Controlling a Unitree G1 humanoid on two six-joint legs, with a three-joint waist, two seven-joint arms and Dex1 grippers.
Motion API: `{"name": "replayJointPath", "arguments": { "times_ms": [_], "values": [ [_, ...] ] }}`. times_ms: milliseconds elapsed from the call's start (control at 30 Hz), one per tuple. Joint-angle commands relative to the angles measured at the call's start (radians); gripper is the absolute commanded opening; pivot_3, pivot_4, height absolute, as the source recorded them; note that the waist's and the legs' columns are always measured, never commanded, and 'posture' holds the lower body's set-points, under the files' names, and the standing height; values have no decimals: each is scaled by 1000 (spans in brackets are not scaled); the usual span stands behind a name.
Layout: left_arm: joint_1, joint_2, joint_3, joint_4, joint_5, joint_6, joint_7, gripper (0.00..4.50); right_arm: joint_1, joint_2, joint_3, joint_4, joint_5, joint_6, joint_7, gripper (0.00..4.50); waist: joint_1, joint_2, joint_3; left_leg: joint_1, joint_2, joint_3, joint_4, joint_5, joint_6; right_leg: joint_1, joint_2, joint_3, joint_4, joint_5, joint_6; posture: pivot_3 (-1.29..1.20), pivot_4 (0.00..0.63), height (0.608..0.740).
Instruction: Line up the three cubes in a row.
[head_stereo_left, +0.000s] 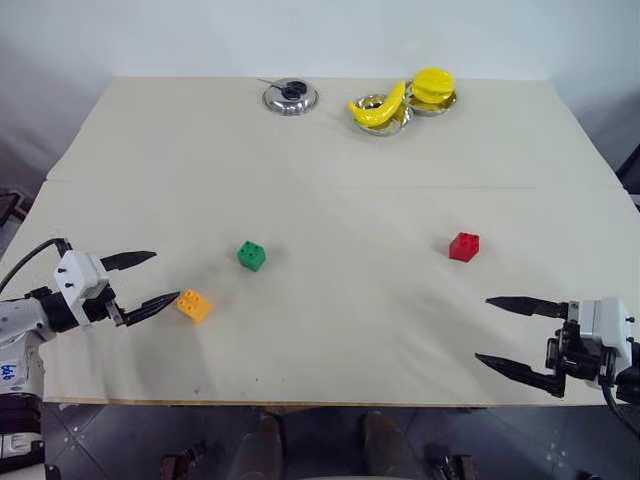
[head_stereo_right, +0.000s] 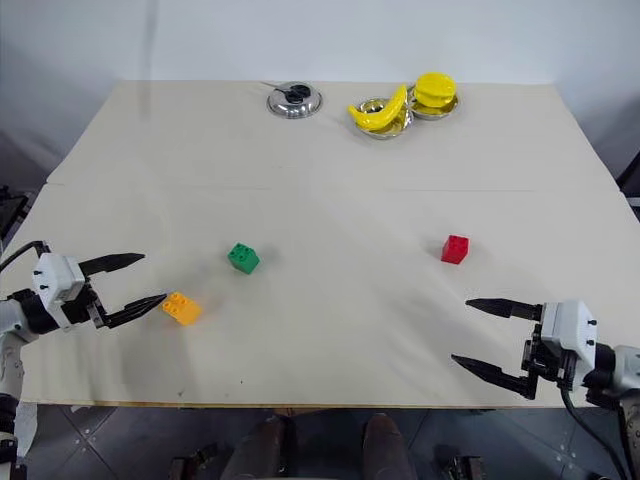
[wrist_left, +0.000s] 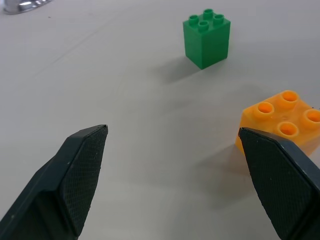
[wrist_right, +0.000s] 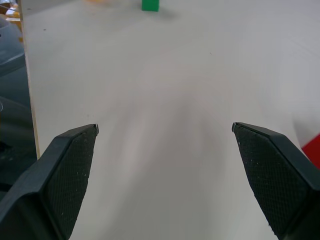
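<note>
Reaching in from the table's (head_stereo_left: 320, 130) nine o'clock edge, the left gripper (head_stereo_left: 150, 282) hangs with its fingers spread wide and empty, its nearer fingertip just beside the orange-yellow cube (head_stereo_left: 194, 305), though contact cannot be told. The green cube (head_stereo_left: 251, 255) sits near it toward one o'clock, and the red cube (head_stereo_left: 464, 246) lies well apart toward three o'clock, so the three form no row as yet. The right gripper (head_stereo_left: 515, 336) waits at the table's five o'clock corner, fingers likewise wide and holding nothing. The step in hand looks like the approach to the orange-yellow cube; the next move probably calls for shifting the left gripper so the cube sits between the fingers before closing.
</note>
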Motion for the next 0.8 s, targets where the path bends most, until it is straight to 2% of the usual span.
{"name": "replayJointPath", "arguments": {
  "times_ms": [33,100,233,367,467,667,800],
  "values": [
    [-2,7,28,-25,-24,11,7,4462,-4,8,-8,-9,18,-6,-3,4500,2,0,0,0,0,0,0,0,0,0,0,0,0,0,0,0,150,740],
    [-11,8,30,-29,-36,66,26,4462,-6,19,-10,-19,23,-1,-20,4500,1,0,0,0,0,0,0,0,0,1,0,0,0,0,0,0,150,740],
    [-82,-10,52,-92,-119,159,40,4462,-11,109,-84,-22,20,-25,-176,4500,1,-1,0,0,0,-1,1,0,0,1,0,-1,1,0,0,0,150,740],
    [-51,-21,-25,-257,-116,163,-34,4462,1,189,-157,13,-35,-69,-342,4500,-1,-1,0,0,0,-1,1,0,-1,1,0,0,1,0,0,0,150,740],
    [-52,-68,-54,-353,-151,198,-31,4462,8,259,-186,54,-82,-105,-463,4500,-1,-1,0,0,0,-1,0,0,-2,1,0,0,0,0,0,0,150,740],
    [-75,-105,-89,-402,-175,277,-41,4462,23,272,-127,103,-140,-141,-476,4500,-8,-1,0,1,0,0,0,0,-1,0,1,1,1,0,0,0,150,740],
    [-87,-111,-97,-399,-167,288,-46,4462,-96,194,-33,130,-163,-41,-468,4500,-16,-1,0,1,0,0,1,0,-1,0,1,2,2,0,0,0,150,740]
  ]
}}
